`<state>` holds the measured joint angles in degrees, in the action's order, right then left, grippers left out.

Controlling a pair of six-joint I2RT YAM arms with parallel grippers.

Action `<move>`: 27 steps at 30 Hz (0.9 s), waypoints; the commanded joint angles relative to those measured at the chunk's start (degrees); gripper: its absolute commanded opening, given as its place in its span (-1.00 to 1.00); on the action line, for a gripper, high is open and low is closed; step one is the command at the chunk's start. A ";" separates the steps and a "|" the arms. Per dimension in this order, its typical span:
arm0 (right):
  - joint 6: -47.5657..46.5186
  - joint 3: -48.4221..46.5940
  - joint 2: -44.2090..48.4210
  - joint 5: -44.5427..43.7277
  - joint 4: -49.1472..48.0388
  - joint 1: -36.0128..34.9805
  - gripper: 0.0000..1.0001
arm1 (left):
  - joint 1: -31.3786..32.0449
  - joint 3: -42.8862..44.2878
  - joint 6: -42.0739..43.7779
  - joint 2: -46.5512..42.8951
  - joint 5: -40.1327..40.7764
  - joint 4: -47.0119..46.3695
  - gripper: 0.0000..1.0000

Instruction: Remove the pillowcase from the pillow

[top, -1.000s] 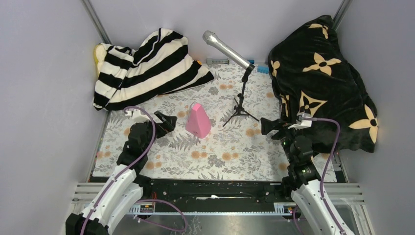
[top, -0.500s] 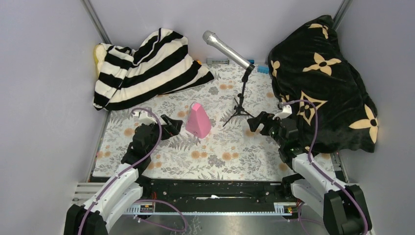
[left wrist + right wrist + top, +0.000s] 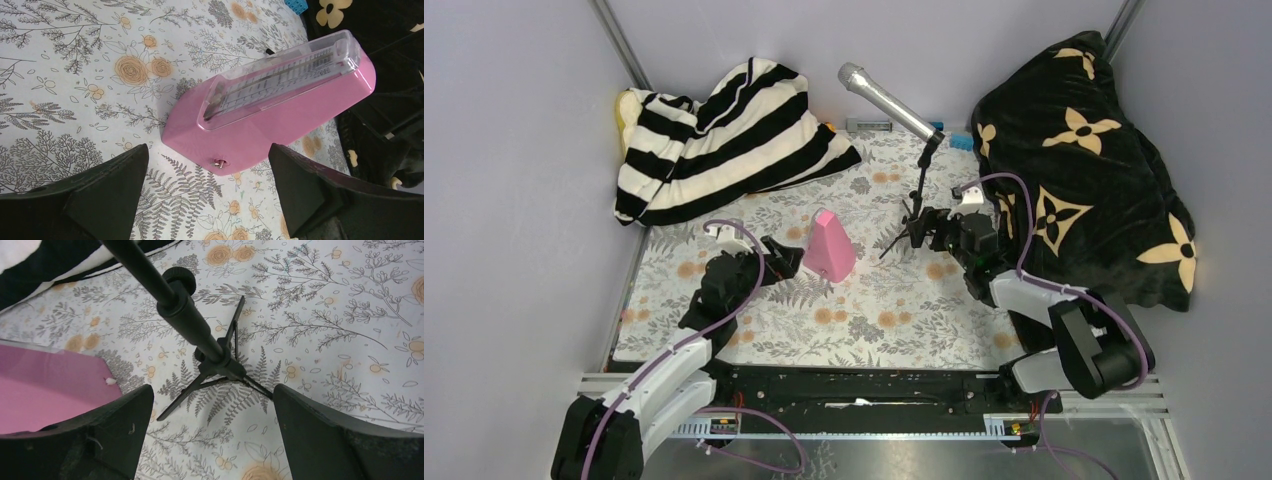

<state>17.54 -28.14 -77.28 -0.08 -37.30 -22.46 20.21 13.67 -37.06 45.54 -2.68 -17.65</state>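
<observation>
We're at the reach stage: nothing of the job is in hand yet. The black-and-cream broad-striped soft fabric pillowcase point(image 3: 724, 140) lies bunched in the far-left corner of the floral-print table cover point(image 3: 864, 320), up against the wall. Of the puffy cream pillow w/ yellow edge band point(image 3: 625, 108) we see only a sliver at the case's left end, so the case looks to be mostly on.

Our left gripper point(image 3: 782, 258) is spread wide and empty. It sits mid-table just beside the pink plastic wedge-shaped metronome point(image 3: 828, 247), which the wrist view shows straight ahead of the jaws, apart from them. Our right gripper point(image 3: 924, 228) is also wide and empty, pointed at the foot of the black tripod stand carrying a silver microphone point(image 3: 916, 215). Both are well apart from the striped fabric.

Next, as we judge it:
- swing the left gripper away from the metronome and out to the far-left corner;
- bring the right gripper round the tripod w/o clipping a leg;
- find the case's open end, which we can't tell from here;
- pinch fabric only w/ one gripper and pin the pillow w/ the other.
</observation>
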 commanded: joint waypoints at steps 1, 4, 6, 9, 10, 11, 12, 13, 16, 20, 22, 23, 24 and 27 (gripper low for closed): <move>-4.24 -3.49 -5.26 -1.31 -9.05 -0.33 0.85 | 0.35 -0.40 1.71 -1.11 -0.11 -3.80 0.98; -4.89 -6.85 -9.64 -0.40 -9.70 -0.30 0.69 | 0.55 -0.73 2.19 -1.64 0.62 -3.71 0.98; -5.02 -8.32 -12.27 -0.18 -10.57 -0.31 0.55 | 0.77 -0.83 2.45 -1.77 0.50 -3.96 0.98; -4.91 -9.45 -15.90 -0.16 -13.56 -0.26 0.17 | 0.96 -0.76 2.68 -1.62 0.34 -4.06 0.98; -4.82 -10.07 -16.96 -0.35 -13.82 -0.32 0.08 | 1.05 -0.80 2.71 -1.55 0.20 -4.13 0.98; -4.81 -10.92 -18.00 -0.34 -13.80 -0.31 0.00 | 1.11 -0.88 2.70 -1.53 -0.16 -4.34 0.98; -4.96 -11.81 -19.18 -0.28 -13.70 -0.29 -0.04 | 1.12 -0.99 2.75 -1.48 -0.45 -4.62 0.98; -5.11 -12.45 -20.06 -0.45 -13.67 -0.30 -0.07 | 1.22 -1.08 2.62 -1.43 -0.60 -4.81 0.98; -5.64 -12.86 -21.96 -2.24 -15.67 -0.31 -0.53 | 1.39 -1.19 2.52 -1.66 -0.50 -4.64 0.98; -8.07 -14.63 -24.36 -4.98 -17.43 -0.25 -0.78 | 1.56 -1.34 2.49 -2.42 -0.07 -3.98 0.98; -10.02 -16.69 -26.11 -5.37 -17.53 -0.22 -0.80 | 1.72 -1.45 2.28 -2.39 0.18 -4.12 0.98; -11.00 -17.82 -27.20 -5.52 -17.73 -0.22 -0.81 | 1.75 -1.45 2.32 -2.24 0.17 -4.21 0.98; -11.83 -19.00 -28.42 -5.71 -18.03 -0.17 -0.81 | 1.81 -1.45 2.32 -2.09 0.17 -4.30 0.98; -14.48 -22.43 -32.23 -7.15 -19.89 -0.18 -0.79 | 1.89 -1.29 2.27 -1.52 0.27 -4.25 0.98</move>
<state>8.58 -46.04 -105.51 -3.68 -54.02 -22.50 21.76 12.51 -35.38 44.03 -2.55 -18.96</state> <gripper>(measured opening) 0.229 0.989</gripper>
